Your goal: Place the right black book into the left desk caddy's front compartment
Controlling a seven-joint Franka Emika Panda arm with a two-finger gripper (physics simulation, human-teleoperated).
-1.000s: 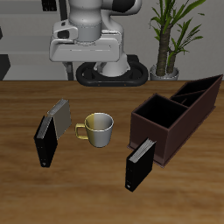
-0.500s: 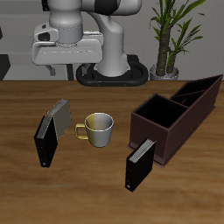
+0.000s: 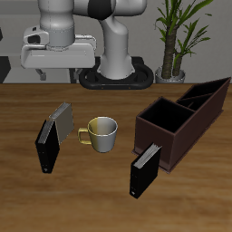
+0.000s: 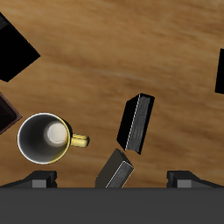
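Observation:
The right black book (image 3: pixel 46 146) stands on edge beside the yellow mug, near the table's side edge; it also shows in the wrist view (image 4: pixel 136 123). The left desk caddy (image 3: pixel 164 134) is a long maroon-brown open box with several sections, on the far side of the mug from that book; a bit of it shows in the wrist view (image 4: pixel 5 110). My gripper (image 3: pixel 56 78) hangs high above the table's back part, behind the book, open and empty. Its fingertips (image 4: pixel 38 179) stand wide apart.
A yellow mug (image 3: pixel 102 133) stands between book and caddy, also in the wrist view (image 4: pixel 44 140). A grey-faced book (image 3: pixel 62 118) leans just behind the right black book. Another black book (image 3: pixel 143 169) stands at the caddy's front end. A potted plant (image 3: pixel 172 41) stands at the back.
My arm and gripper have swung sideways along the table's back, from above the mug to above the books beside it. Nothing on the table has moved.

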